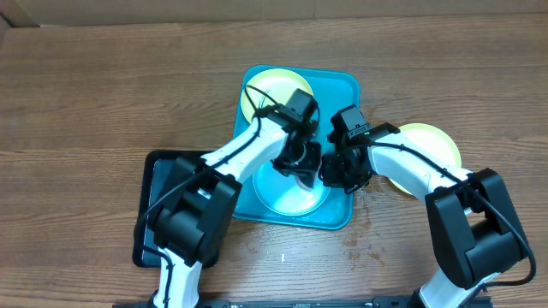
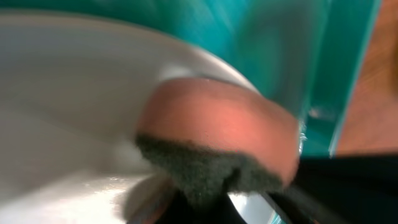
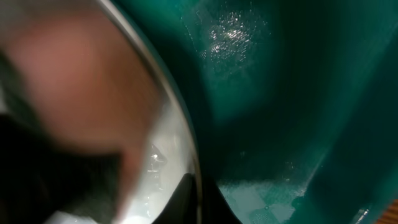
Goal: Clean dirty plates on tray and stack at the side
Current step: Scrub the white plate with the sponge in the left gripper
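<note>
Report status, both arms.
Left gripper shut on sponge, pressed on light blue plate in tray. Right gripper shut on its rim. No obstruction seen.

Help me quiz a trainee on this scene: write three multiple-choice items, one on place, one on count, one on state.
1. Where is the lone plate outside the blue tray?
A. on the table, right of it
B. left of it
C. atop another plate
2. How many plates lie in the tray?
A. one
B. two
C. three
3. The left gripper is:
A. open, empty
B. shut on a sponge
C. shut on a cup
Answers: 1 A, it sits on wood right of the tray. 2 B, the far plate and near plate lie inside. 3 B, it presses the sponge on the near plate.
</note>
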`<action>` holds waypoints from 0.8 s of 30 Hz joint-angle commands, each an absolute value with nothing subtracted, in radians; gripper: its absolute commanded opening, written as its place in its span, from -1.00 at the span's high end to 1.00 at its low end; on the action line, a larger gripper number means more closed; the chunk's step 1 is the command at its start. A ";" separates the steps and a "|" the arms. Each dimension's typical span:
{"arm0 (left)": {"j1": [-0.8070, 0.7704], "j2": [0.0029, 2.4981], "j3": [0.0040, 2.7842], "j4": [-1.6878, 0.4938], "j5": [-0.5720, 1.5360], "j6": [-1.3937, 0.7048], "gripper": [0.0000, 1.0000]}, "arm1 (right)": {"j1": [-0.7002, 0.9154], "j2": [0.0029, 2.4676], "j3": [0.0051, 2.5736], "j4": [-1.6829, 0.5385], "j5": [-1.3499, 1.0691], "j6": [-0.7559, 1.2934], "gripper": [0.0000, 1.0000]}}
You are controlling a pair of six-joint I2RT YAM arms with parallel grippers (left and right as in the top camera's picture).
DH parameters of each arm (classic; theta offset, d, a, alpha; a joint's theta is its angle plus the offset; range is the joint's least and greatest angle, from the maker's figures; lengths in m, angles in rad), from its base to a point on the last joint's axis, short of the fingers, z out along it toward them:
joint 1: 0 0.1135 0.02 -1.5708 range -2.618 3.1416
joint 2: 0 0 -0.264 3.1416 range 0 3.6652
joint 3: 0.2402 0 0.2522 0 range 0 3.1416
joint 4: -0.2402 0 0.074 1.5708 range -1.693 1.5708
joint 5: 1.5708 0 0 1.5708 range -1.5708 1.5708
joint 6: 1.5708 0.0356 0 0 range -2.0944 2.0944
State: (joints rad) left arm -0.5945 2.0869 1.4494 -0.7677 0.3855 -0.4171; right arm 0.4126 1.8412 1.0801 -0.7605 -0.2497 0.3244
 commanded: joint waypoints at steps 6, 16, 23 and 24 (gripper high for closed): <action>-0.505 2.058 1.459 -0.929 0.461 -0.388 0.92 | 0.418 1.861 1.054 -0.761 -0.193 0.307 0.92; -0.472 1.984 1.443 -0.995 0.126 -0.352 0.92 | 0.418 1.861 1.054 -0.753 -0.193 0.307 0.92; -0.527 2.047 1.434 -0.998 -0.170 -0.351 0.92 | 0.418 1.861 1.054 -0.756 -0.193 0.307 0.92; -0.528 2.054 1.434 -1.000 -0.201 -0.351 0.91 | 0.418 1.861 1.054 -0.756 -0.193 0.307 0.92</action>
